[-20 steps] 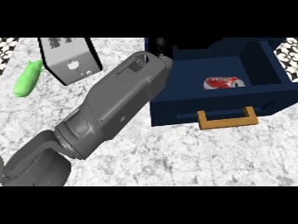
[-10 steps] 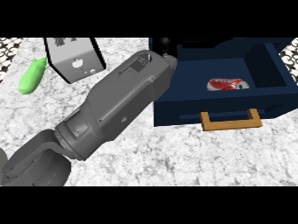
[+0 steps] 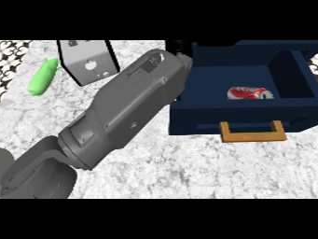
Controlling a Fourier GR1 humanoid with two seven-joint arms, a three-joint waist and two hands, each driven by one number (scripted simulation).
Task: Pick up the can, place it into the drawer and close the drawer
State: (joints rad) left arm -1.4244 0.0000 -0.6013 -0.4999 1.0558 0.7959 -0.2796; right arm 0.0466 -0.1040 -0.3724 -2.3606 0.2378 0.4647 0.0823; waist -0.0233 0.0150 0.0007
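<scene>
The red can lies on its side inside the open navy drawer, near its front wall. The drawer's wooden handle sticks out toward me. My left forearm runs from the lower left up to the drawer's back left corner. Only a small black bit of the left hand shows past the wrist, against the drawer's left wall. The top edge of the picture cuts off the rest of that hand. My right hand does not show.
A green elongated vegetable lies at the far left of the marble counter. A grey boxy appliance stands next to it, just left of my forearm. Patterned tiling borders the counter on both sides.
My left forearm has shifted slightly up and toward the drawer's left wall. The can has stayed lying in the drawer, which is still open.
</scene>
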